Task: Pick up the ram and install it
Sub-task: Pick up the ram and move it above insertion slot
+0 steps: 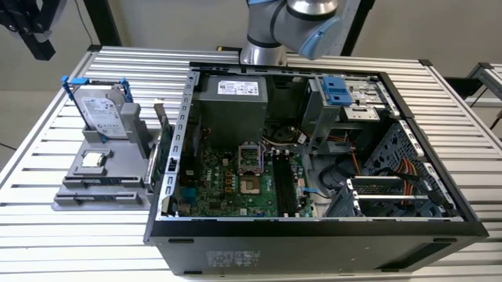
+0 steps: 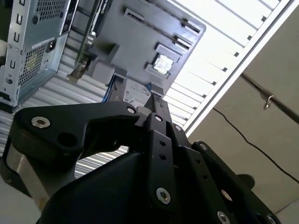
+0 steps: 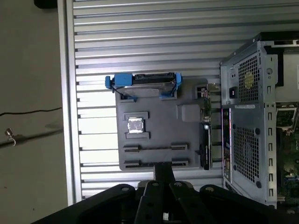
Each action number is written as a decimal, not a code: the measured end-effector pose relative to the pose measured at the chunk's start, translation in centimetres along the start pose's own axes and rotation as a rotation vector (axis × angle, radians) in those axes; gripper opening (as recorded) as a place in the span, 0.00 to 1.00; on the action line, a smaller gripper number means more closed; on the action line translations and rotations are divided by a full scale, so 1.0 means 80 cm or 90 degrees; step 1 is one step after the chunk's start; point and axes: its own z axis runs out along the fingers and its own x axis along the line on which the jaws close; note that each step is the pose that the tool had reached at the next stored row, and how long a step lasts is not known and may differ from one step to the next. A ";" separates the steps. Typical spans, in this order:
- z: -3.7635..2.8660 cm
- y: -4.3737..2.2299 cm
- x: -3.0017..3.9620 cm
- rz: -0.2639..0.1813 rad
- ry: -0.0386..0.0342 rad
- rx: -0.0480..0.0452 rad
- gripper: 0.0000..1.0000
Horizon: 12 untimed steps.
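Gripper: the gripper (image 1: 39, 50) hangs above the slatted bench (image 1: 47, 235), off the far corner on the exterior view's left; the jaws are pressed together with nothing between them.
Ram: the ram (image 1: 108, 183) appears to sit edge-up in a slot of the gray holder (image 1: 79, 202), just in front of the processor chip (image 1: 94, 158).
Relation: the ram is well apart from the jaws, lower and nearer the open computer case (image 1: 314, 235).

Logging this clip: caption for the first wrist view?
Gripper pointed at the gray parts tray holding hard drive and processor chip, beside the computer case.
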 end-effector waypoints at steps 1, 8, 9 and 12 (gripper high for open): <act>0.0007 -0.0048 -0.0003 0.000 0.0000 0.0000 0.00; 0.0083 -0.0334 -0.0025 0.000 0.0000 -0.0001 0.00; 0.0097 -0.0367 -0.0027 0.000 0.0000 -0.0001 0.00; 0.0141 -0.0424 -0.0031 0.000 -0.0001 -0.0002 0.00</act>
